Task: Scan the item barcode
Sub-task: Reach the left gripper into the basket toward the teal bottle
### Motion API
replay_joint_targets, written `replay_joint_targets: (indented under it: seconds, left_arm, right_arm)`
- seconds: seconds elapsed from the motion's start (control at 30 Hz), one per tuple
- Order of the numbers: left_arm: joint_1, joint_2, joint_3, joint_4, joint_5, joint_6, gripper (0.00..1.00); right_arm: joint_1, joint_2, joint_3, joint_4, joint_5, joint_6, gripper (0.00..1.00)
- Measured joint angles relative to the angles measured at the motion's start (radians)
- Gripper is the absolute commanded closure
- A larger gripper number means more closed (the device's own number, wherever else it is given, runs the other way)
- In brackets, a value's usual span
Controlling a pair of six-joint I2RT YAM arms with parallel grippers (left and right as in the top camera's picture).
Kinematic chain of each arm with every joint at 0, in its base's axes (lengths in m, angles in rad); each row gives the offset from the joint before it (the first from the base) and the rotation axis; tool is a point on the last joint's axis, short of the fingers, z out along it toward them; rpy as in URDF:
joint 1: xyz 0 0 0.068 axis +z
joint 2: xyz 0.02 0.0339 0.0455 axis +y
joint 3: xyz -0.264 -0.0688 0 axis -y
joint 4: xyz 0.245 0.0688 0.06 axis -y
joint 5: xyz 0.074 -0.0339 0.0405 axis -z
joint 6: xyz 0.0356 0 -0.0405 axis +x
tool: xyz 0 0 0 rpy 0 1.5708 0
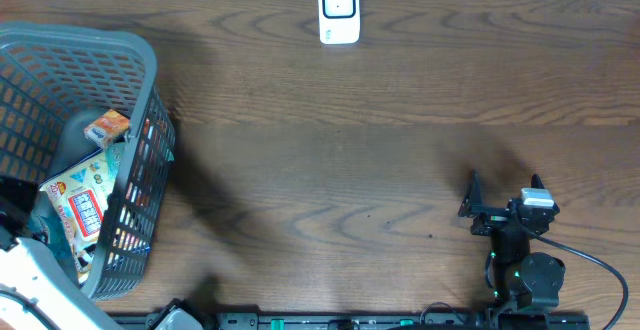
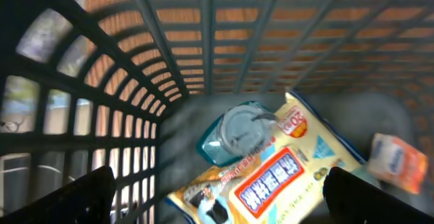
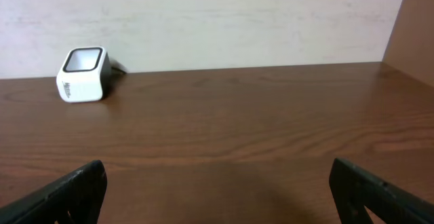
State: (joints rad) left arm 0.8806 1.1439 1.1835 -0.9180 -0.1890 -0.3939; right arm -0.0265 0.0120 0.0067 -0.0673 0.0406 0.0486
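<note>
So, left gripper [image 2: 217, 200] hung jaws-wide inside the basket [image 1: 90, 40] well above the yellow packet [image 2: 271, 176], likely lining up a pick, while the right gripper [image 3: 217, 193], also wide and empty, sat parked facing the scanner [image 3: 83, 75], probably to keep clear.

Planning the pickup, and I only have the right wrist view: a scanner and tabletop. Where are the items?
Observer: In a grey basket at the left end of the table, on the opposite side from the right gripper.
Operator: What's inside?
Observer: A yellow packet, a teal container and a small orange packet.
Operator: And the left gripper?
Observer: The left gripper is inside the basket, jaws open, pointed at the yellow packet, holding nothing.
</note>
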Motion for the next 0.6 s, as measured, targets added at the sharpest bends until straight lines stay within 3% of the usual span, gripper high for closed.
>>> replay_joint_targets:
  seconds: [0.37, 0.6]
  left_arm:
    - [0.002, 0.07, -0.043, 0.088, 0.011, 0.045, 0.02]
    - [0.002, 0.077, -0.043, 0.123, 0.011, 0.145, 0.02]
  right_arm:
    - [0.0, 0.0, 0.0, 0.0, 0.0, 0.0, 0.01]
    - [0.0, 0.0, 0.0, 0.0, 0.0, 0.0, 0.01]
